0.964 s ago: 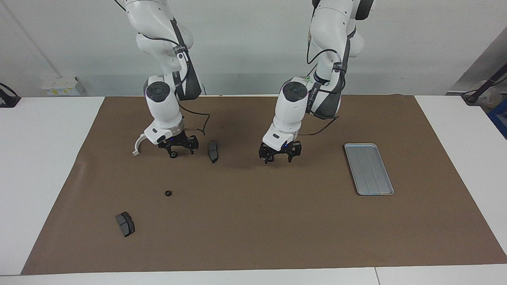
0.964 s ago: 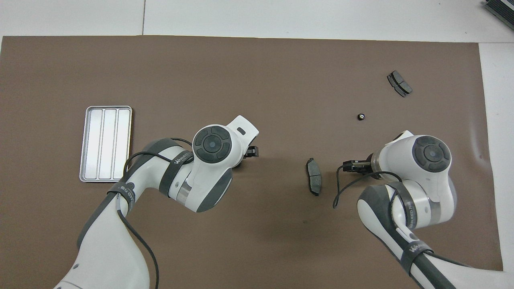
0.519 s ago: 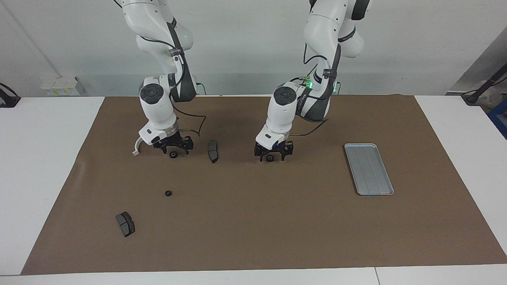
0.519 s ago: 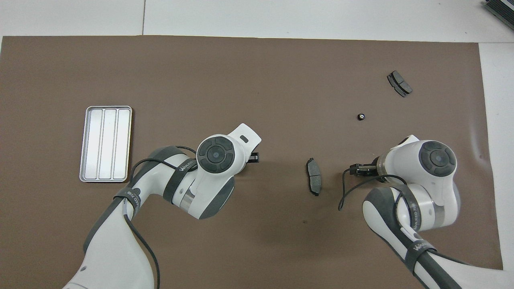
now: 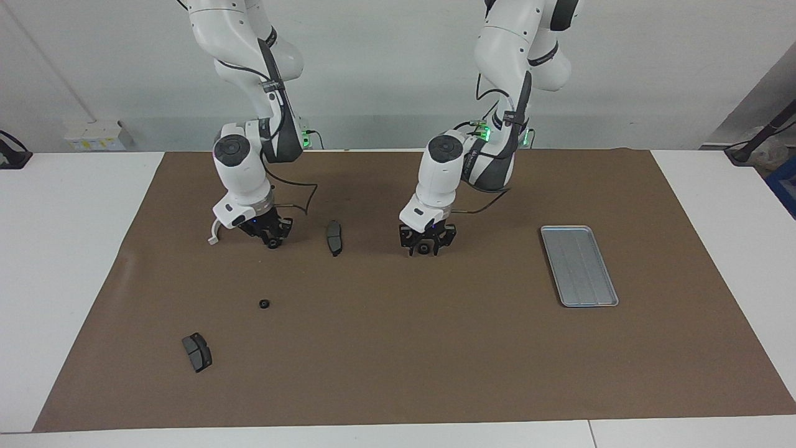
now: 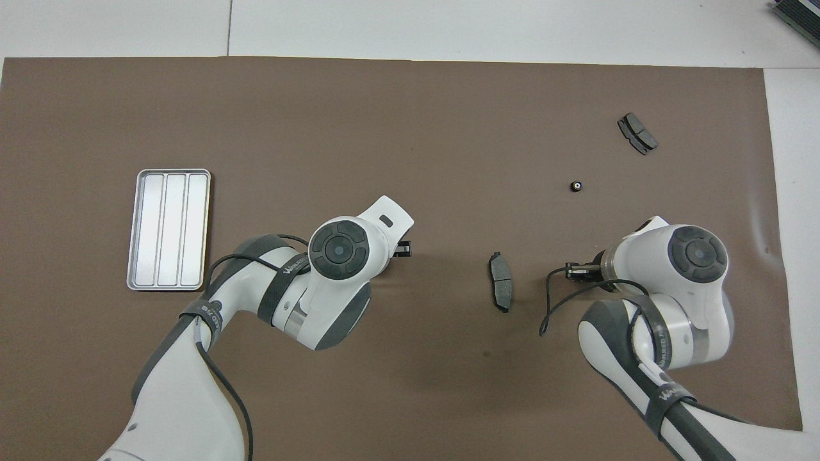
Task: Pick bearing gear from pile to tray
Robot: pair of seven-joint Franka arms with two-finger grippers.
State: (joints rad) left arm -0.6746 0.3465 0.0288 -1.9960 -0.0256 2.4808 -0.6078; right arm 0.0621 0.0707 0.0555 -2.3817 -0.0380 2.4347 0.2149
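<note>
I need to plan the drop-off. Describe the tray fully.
The tray is a small rectangular silver-grey pan, metal by its look, with rounded corners, a raised rim and faint lengthwise ridges. It lies flat on the brown mat toward the left arm's end of the table, with nothing in it. No part or gripper touches it.

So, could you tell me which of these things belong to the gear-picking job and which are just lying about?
Job: small black round gear at the left tool; second gear at the right tool; third gear loose on the brown mat; silver-grey rectangular metal tray.
Lying about: two dark grey brake pads; white curved plastic bracket.
</note>
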